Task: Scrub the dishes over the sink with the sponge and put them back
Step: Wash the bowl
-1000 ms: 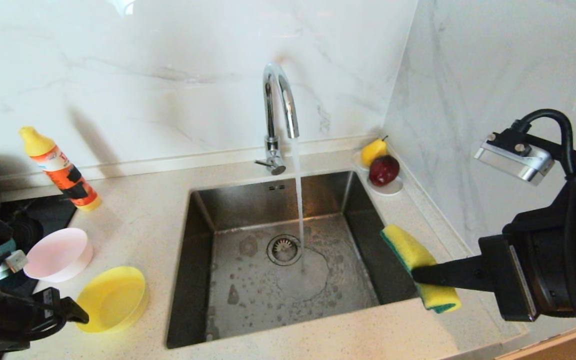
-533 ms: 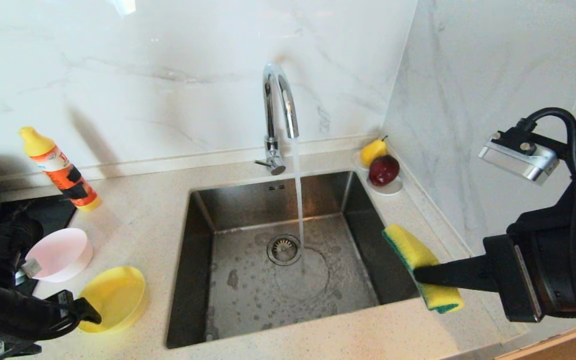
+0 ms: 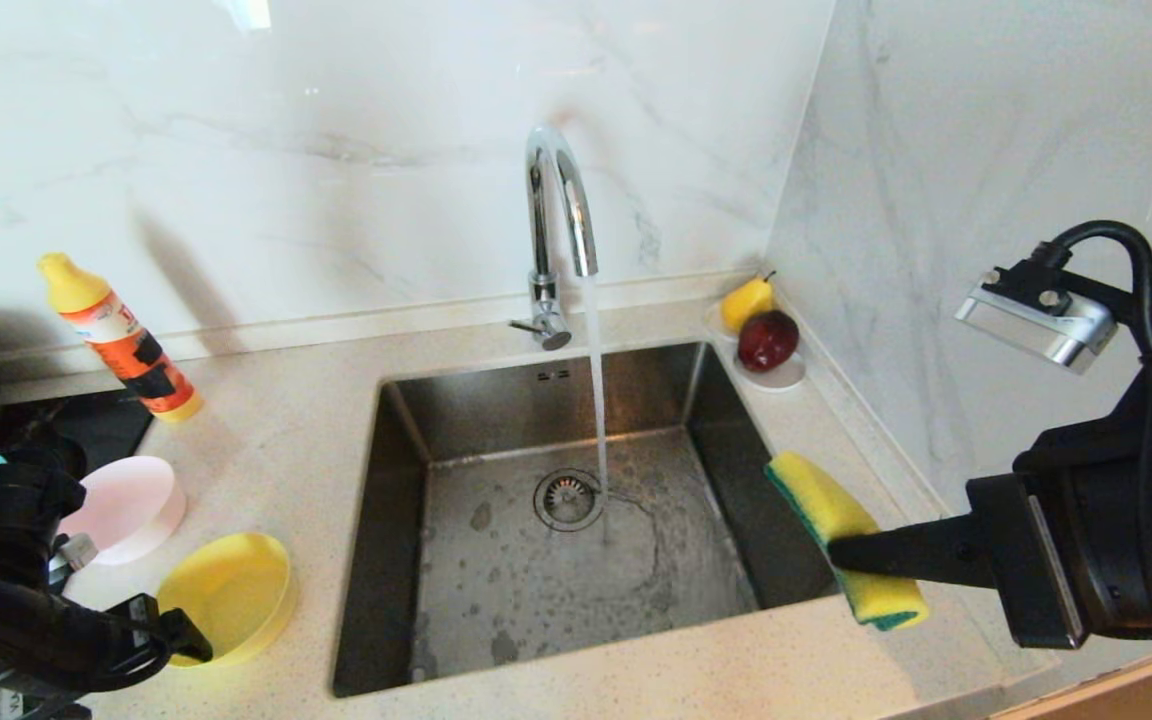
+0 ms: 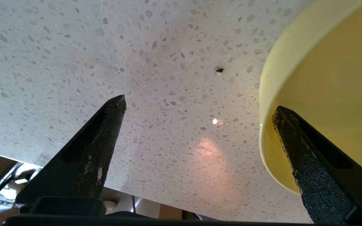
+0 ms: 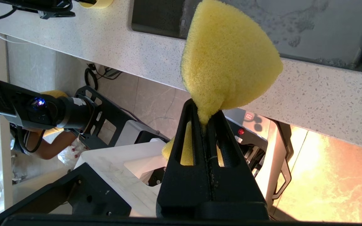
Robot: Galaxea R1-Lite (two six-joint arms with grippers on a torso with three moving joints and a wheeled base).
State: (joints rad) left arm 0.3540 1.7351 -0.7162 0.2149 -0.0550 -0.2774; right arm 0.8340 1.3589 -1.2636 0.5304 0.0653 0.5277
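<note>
Left gripper (image 4: 196,110), spread wide and empty, should be centred astride the yellow bowl (image 3: 226,597) rim before closing; sponge (image 3: 841,535) is pinched by right gripper (image 5: 206,113).

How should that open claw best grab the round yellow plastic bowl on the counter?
Probably by its rim. The yellow bowl sits open side up on the speckled counter, and the open left gripper already has one finger over the near wall, so coming from above suits.
</note>
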